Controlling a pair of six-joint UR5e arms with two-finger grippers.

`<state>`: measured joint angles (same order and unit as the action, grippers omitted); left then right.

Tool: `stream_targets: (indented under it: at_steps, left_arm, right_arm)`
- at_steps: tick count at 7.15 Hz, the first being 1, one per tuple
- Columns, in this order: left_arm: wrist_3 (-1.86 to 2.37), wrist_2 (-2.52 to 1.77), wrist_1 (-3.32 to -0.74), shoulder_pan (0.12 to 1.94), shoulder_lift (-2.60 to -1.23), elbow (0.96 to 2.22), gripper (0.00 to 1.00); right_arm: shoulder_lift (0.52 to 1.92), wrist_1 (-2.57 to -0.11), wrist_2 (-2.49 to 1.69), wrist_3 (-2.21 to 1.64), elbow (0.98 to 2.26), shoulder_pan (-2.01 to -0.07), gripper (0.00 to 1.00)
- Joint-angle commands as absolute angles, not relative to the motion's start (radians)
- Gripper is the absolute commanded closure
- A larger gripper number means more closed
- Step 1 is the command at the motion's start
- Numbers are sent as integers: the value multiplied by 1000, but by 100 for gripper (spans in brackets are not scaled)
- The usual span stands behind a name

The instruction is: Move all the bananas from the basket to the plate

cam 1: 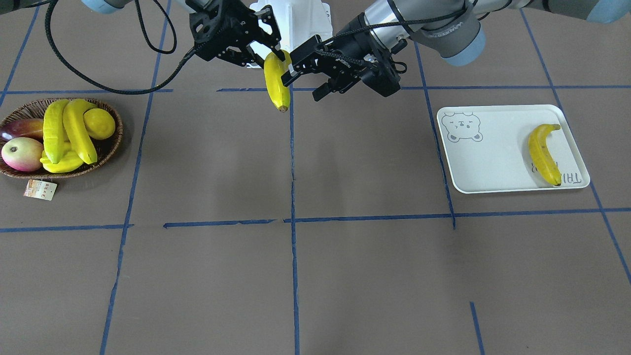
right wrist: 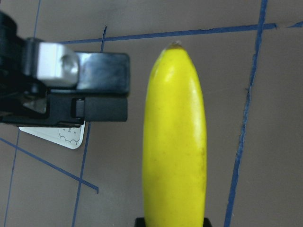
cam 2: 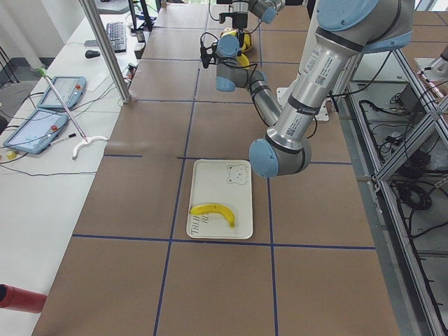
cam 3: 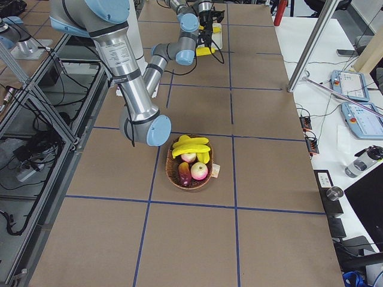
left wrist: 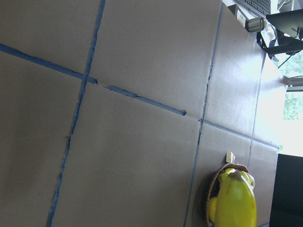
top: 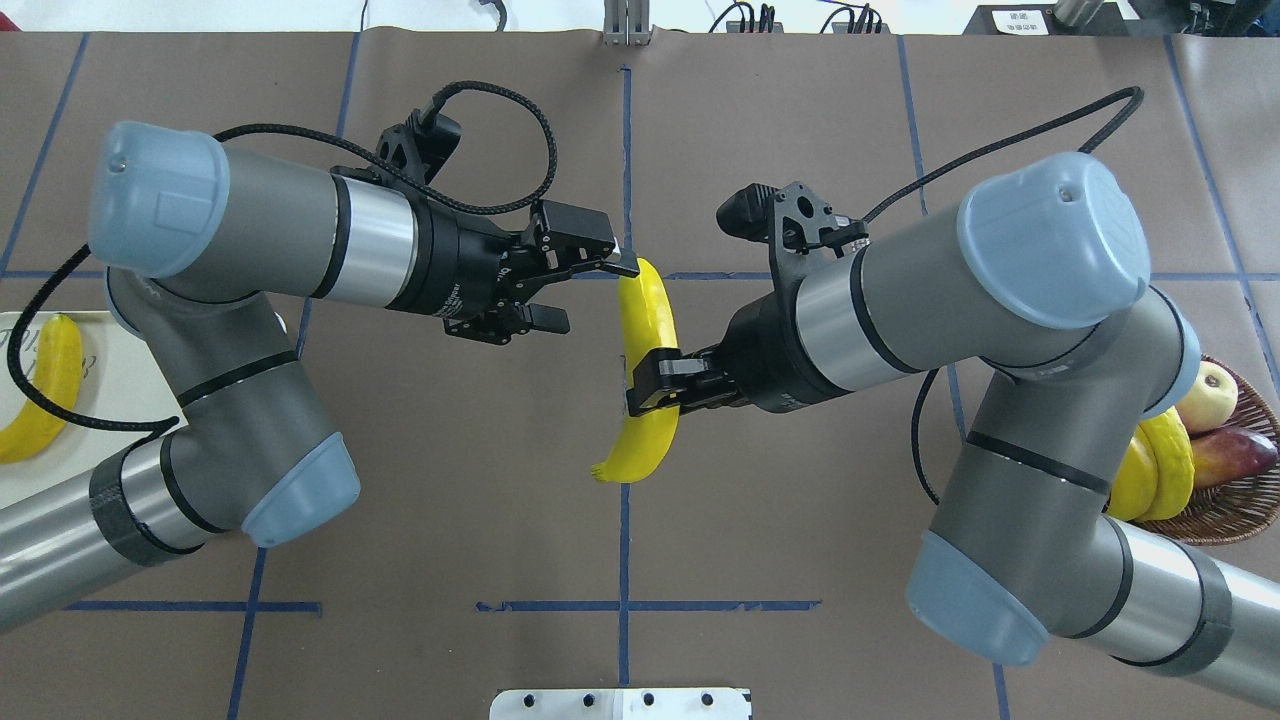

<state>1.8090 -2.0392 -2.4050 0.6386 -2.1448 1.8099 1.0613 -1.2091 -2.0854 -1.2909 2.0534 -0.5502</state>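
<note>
Long curved yellow banana (top: 648, 330) hangs in mid-air over the brown table (cam 1: 345, 276). It's well apart from the flat white bear-print plate (cam 1: 498, 167), approx. halfway btwn plate & the shallow oval brown wicker basket (cam 1: 111, 148). The right gripper (top: 655, 388) is clamped across the banana's middle, w/ the fruit filling the gap btwn its fingers. The left gripper (top: 595, 295) comes in from the plate side w/ jaws spread wide & nothing in them. One fingertip sits just beside one end of the banana; can't tell if touching.

A deeper-yellow speckled banana (cam 1: 543, 154) lies flat on the plate, at the end away from the bear face & partly over the grey lettering.

The basket is well apart from the plate, beyond the held banana. It holds two greenish-yellow bananas (cam 1: 53, 129) (cam 1: 79, 129) side by side on top of other fruit, a round yellow lemon (cam 1: 100, 123), a red-green mango (cam 1: 22, 154) & a dark red mango (cam 1: 22, 128). A small paper tag (cam 1: 40, 190) lies on the table just outside the basket rim.
</note>
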Motion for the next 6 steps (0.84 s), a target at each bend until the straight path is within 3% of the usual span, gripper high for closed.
stream_targets:
  at_steps: [1,5,6]
  left_arm:
    - [1816,-2010,-2407,606,-2157,1806,2]
    - [1815,-2009,-2407,575,-2157,1805,4]
    - [1815,-2010,-2407,574,-2157,1805,21]
  right_arm:
    - [1046,-1209,-2063,-1315,2056,-526,99]
    - [1046,-1209,-2063,-1316,2057,-526,99]
    - [1046,-1209,-2062,-1316,2059,-526,99]
